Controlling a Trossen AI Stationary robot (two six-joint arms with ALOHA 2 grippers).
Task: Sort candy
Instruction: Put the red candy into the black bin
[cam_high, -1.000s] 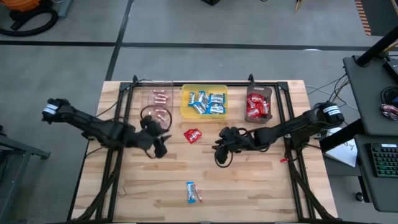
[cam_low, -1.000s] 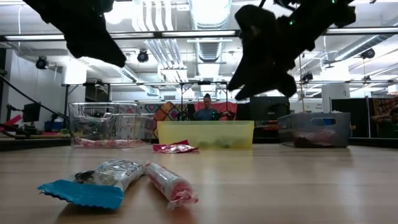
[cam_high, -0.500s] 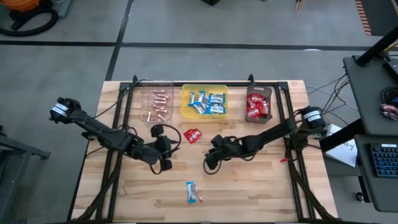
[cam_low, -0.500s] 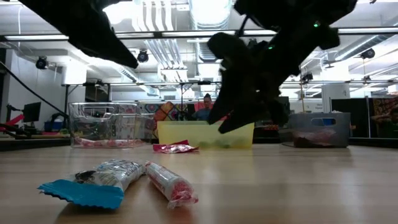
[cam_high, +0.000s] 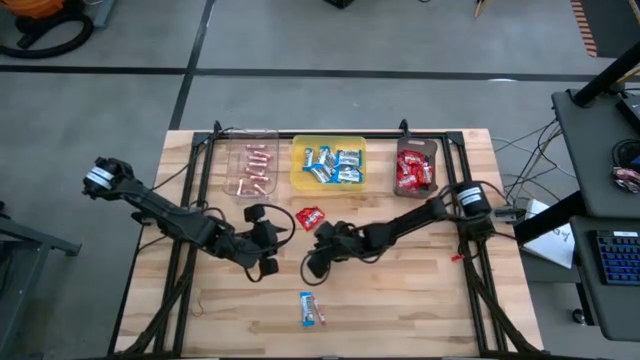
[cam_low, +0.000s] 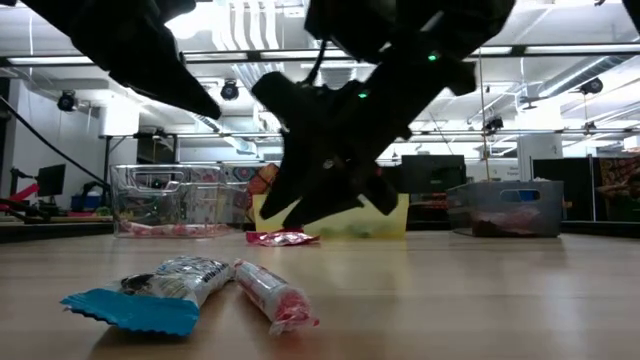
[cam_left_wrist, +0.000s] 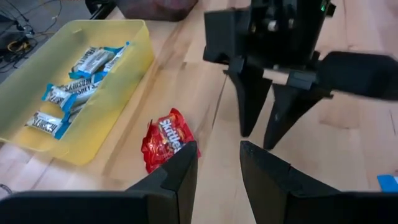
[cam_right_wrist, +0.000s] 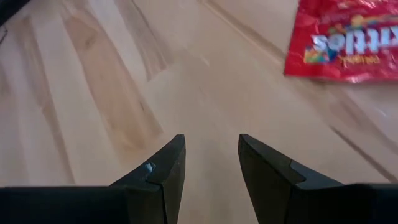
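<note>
Both sets of fingers are open and hold nothing. The red packet (cam_right_wrist: 348, 40) lies on the counter (cam_right_wrist: 93, 93) just ahead of the right fingers (cam_right_wrist: 180, 158), beside the left fingers (cam_left_wrist: 186, 165).

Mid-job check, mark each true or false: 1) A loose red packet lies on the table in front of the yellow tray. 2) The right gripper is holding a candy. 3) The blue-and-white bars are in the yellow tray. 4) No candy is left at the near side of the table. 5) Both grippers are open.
1) True: the red packet lies on the wood beside the yellow tray, outside it.
2) False: the right gripper is empty, over bare table.
3) True: blue-and-white bars fill it.
4) False: a blue-and-white bar and a pinkish stick lie there together.
5) True: the left gripper also shows a gap between its fingers and holds nothing.
</note>
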